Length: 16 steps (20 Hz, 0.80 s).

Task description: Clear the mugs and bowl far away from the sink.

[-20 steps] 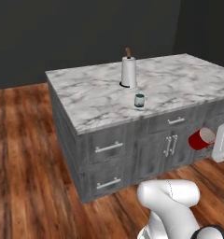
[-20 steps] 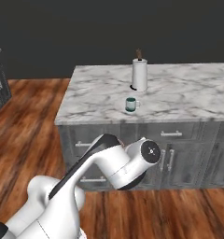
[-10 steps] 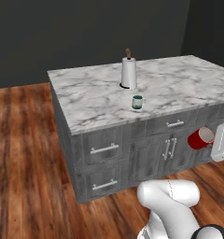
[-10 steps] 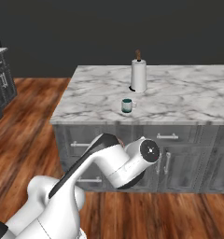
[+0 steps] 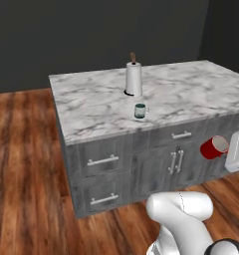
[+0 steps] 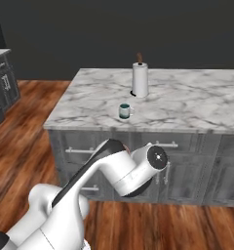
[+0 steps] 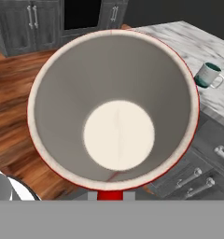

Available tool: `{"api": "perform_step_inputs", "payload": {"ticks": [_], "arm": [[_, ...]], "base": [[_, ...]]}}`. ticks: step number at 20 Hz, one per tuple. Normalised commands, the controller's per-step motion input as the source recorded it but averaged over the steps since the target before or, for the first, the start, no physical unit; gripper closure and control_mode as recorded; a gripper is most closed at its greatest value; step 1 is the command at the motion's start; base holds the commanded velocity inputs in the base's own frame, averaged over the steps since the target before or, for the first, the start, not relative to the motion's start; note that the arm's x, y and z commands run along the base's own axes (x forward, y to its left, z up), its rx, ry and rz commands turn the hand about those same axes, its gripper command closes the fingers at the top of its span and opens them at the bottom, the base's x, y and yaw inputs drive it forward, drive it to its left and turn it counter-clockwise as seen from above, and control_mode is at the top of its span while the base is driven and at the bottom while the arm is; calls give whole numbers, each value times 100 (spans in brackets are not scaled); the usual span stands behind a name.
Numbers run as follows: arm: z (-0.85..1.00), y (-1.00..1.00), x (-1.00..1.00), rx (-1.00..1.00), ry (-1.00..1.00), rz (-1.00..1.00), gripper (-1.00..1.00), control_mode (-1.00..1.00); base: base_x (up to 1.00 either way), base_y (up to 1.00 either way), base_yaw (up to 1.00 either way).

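The fingers are clamped on the red mug, held in the air beside the bench. Well off from them, the grey mug stands on the bench near its front edge, the paper towel roll just behind it.

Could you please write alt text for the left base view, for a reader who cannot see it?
The gripper holds a red mug in the air beside a grey cabinet island. On its marble top stand a grey-and-teal mug and a paper towel roll.
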Motion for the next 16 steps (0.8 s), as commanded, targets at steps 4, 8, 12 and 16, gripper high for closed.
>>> {"api": "perform_step_inputs", "payload": {"ticks": [4,8,12,16], "arm": [[0,0,0,0,0,0,100,100],[0,0,0,0,0,0,100,100],[0,0,0,0,0,0,100,100],[0,0,0,0,0,0,100,100]], "base": [[22,-17,10],[28,-7,12],[34,-10,12],[38,-23,9]]}}
